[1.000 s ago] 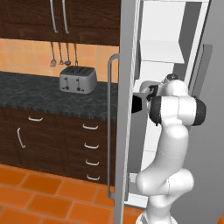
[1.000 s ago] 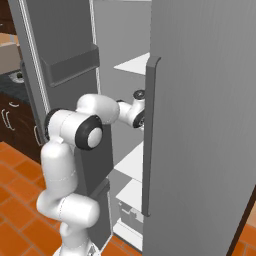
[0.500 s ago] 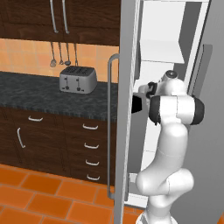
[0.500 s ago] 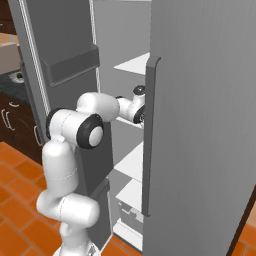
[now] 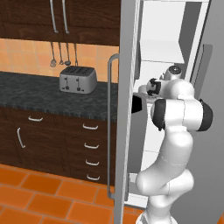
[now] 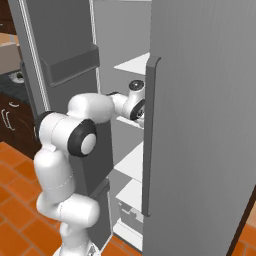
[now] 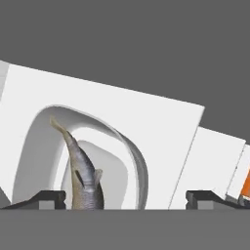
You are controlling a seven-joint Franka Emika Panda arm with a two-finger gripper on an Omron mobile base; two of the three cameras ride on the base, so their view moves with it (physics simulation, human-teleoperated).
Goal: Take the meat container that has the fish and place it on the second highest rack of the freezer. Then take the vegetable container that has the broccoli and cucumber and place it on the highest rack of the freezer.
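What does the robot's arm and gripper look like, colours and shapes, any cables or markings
The arm is glossy white, built of thick rounded segments with bulbous elbows. Its joints are dark grey to black bands and round caps, one large cap with a lighter grey disc. The gripper ends in two small dark, blocky finger tips. No cables or markings are visible.

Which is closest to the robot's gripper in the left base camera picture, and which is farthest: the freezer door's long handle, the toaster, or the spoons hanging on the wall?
1. The freezer door handle, just left of the gripper, which reaches into the freezer.
2. The toaster, farther left on the dark counter.
3. The hanging utensils, on the wall above and left of the toaster, only slightly farther.
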